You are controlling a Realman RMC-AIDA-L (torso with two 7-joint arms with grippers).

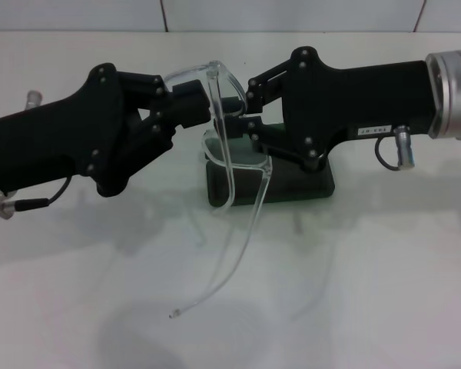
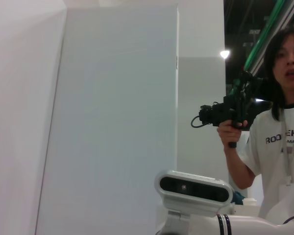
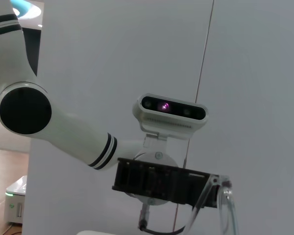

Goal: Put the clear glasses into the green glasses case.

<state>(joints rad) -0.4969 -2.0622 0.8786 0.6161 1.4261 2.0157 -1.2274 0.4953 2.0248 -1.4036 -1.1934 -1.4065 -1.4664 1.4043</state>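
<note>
Clear glasses (image 1: 224, 127) held in air above green glasses case (image 1: 307, 183), one long arm hanging down past case front. Left gripper (image 1: 202, 108) and right gripper (image 1: 234, 115) both closed on frame, from opposite sides. Case sits on white table (image 1: 384, 269).

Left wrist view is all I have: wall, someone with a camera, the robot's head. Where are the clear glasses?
Observer: In the head view, the clear glasses are in the air, pinched between the left gripper and the right gripper, one from each side.
Operator: Case?
Observer: The green glasses case lies on the table under the right gripper, just behind the glasses. I cannot tell if its lid is open.
Operator: Temples folded?
Observer: No. At least one long clear arm is unfolded and hangs down towards the table, its tip nearer the robot than the case.
</note>
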